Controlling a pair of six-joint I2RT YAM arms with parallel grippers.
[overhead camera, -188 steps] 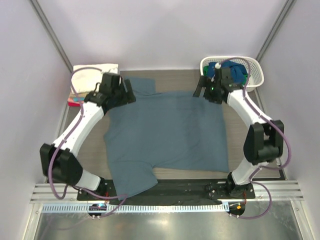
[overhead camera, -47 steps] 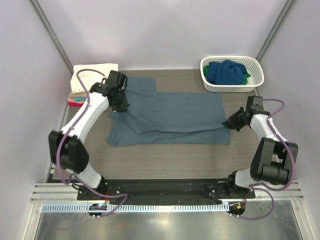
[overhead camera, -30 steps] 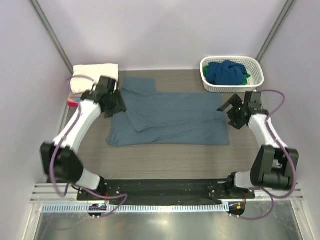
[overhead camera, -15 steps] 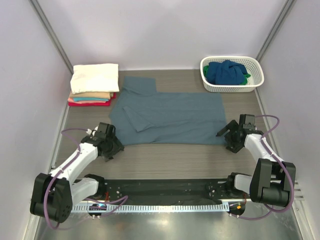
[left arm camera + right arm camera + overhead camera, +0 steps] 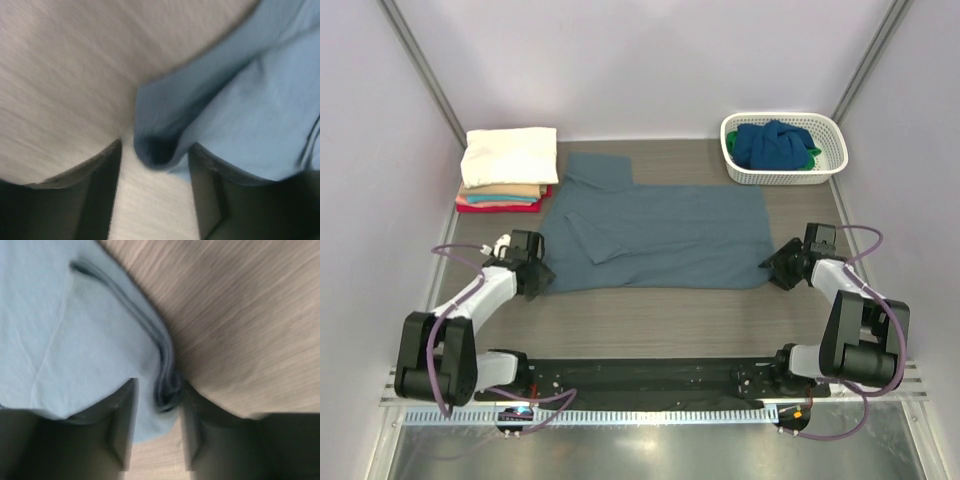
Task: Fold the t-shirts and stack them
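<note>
Grey-blue t-shirt [image 5: 660, 235]; left end effector [image 5: 156, 150] and right end effector [image 5: 158, 390] straddle its corners, parted.

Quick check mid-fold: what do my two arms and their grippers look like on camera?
Both arms match: the left arm and right arm have white links with bulky black joint housings. The left gripper and right gripper are black, with dark flat fingers. A purple cable loops along each arm. No markings are legible.

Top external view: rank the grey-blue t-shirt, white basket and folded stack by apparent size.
1. grey-blue t-shirt, clearly the largest.
2 and 3. white basket and folded stack look about alike, so they are not ranked.
</note>
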